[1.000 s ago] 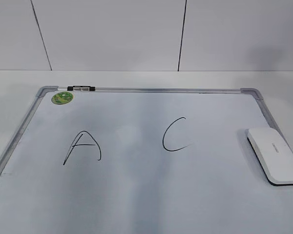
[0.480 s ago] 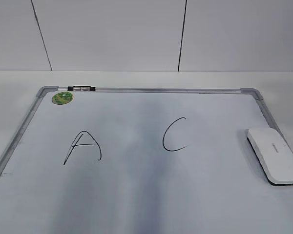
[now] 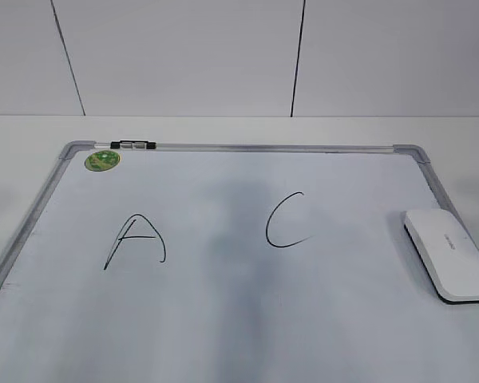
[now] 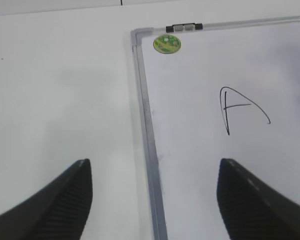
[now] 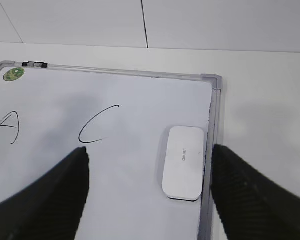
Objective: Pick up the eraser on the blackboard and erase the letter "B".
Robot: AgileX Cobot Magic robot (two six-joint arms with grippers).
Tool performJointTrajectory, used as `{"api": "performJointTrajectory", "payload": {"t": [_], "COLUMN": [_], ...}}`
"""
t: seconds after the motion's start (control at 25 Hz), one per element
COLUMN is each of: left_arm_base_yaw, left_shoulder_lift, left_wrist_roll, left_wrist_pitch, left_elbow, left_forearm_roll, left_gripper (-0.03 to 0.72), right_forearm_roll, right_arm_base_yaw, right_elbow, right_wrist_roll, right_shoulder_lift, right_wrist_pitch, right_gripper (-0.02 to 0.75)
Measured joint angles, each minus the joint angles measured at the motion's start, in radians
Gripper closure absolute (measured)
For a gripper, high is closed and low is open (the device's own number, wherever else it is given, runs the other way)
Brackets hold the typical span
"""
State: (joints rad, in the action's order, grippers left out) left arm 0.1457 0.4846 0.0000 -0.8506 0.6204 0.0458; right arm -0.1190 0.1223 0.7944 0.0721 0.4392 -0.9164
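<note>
Basically we see no "B" between the "A" (image 3: 134, 240) and "C" (image 3: 286, 220), the eraser (image 5: 184, 162) on the blackboard's (image 3: 247, 147) right edge under our spread right gripper (image 5: 147, 192), left gripper (image 4: 152, 200) also spread; rewiping risks smudging "C".

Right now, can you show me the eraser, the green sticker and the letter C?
eraser (image 3: 449, 254): exterior view, middle of its white top.
green sticker (image 3: 101, 160): exterior view, its center.
letter C (image 3: 268, 231): exterior view, left curve of the stroke.
</note>
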Motion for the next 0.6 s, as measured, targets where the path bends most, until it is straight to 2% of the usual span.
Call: {"api": "performJointTrajectory", "payload": {"t": [0.16, 0.6], "left_arm_base_yaw": [0.0, 0.0], "left_shoulder_lift": [-0.122, -0.389], "left_wrist_roll": [0.0, 0.0], "left_wrist_pitch": [-0.039, -0.162], "left_elbow": [-0.055, -0.075], "left_forearm_roll": [0.0, 0.0], "left_gripper": [0.113, 0.138], "right_forearm_roll": [0.0, 0.012], "right_arm_base_yaw": [0.0, 0.0], "right_elbow": [-0.063, -0.167], "right_wrist_roll": [0.013, 0.07], "right_shoulder_lift": [-0.076, -0.269], "right_wrist_pitch": [-0.004, -0.11], "right_gripper": [0.143, 0.143]}}
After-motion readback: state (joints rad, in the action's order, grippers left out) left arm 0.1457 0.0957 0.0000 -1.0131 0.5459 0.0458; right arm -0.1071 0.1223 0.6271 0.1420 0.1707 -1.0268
